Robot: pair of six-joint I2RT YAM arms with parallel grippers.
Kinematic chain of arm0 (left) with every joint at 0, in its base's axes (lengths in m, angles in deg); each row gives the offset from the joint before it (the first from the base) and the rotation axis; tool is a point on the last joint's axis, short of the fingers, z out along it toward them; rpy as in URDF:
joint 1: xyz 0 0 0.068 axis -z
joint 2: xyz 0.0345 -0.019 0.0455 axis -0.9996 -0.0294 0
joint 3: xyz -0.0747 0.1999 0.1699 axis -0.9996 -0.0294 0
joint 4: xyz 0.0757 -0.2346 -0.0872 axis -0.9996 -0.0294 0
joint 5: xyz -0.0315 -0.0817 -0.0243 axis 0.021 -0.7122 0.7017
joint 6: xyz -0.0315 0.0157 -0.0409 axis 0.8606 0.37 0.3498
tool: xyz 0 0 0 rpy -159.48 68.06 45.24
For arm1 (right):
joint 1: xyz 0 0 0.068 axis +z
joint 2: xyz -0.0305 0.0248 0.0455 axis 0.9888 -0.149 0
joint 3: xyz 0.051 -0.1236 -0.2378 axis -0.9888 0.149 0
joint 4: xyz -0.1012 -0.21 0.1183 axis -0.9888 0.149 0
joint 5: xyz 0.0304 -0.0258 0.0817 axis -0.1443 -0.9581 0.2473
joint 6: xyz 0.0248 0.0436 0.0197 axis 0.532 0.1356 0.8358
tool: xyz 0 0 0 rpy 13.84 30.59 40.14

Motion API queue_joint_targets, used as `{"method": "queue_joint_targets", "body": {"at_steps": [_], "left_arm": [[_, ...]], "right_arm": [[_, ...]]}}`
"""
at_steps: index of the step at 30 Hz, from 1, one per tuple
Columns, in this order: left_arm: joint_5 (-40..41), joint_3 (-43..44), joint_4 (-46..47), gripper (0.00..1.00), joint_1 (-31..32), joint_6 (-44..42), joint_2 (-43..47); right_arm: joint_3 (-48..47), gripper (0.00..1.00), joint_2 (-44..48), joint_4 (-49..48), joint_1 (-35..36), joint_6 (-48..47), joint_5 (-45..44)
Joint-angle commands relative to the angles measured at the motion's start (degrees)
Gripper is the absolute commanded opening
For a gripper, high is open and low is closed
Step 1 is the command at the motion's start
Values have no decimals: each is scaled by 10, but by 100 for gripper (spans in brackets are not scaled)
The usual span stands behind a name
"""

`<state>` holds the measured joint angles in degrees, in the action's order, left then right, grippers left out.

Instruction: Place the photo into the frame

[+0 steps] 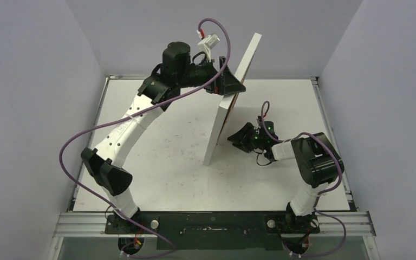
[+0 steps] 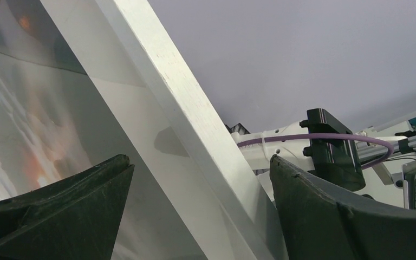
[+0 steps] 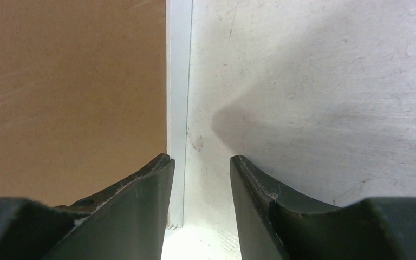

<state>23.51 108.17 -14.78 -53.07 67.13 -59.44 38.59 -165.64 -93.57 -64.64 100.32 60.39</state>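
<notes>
White frame (image 1: 218, 132) on edge holds the photo (image 2: 32, 135); left fingers (image 2: 59, 216) spread astride it, right fingers (image 3: 114, 216) half-spread.

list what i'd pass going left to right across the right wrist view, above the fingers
brown back of the frame → white rim of the frame → table

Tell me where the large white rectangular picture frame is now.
In the top view the frame stands tilted on edge on the white table, left hand straddling its upper edge, right hand beside its lower part.
</notes>
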Motion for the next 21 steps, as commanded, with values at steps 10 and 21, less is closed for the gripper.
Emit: {"method": "queue_joint_targets", "body": {"at_steps": [10, 21], "left_arm": [[71, 41, -95, 96, 47, -82, -49], [85, 9, -83, 97, 55, -83, -50]], "right_arm": [[-114, 49, 127, 248, -23, -35, -48], [-76, 63, 267, 244, -37, 49, -45]]}}
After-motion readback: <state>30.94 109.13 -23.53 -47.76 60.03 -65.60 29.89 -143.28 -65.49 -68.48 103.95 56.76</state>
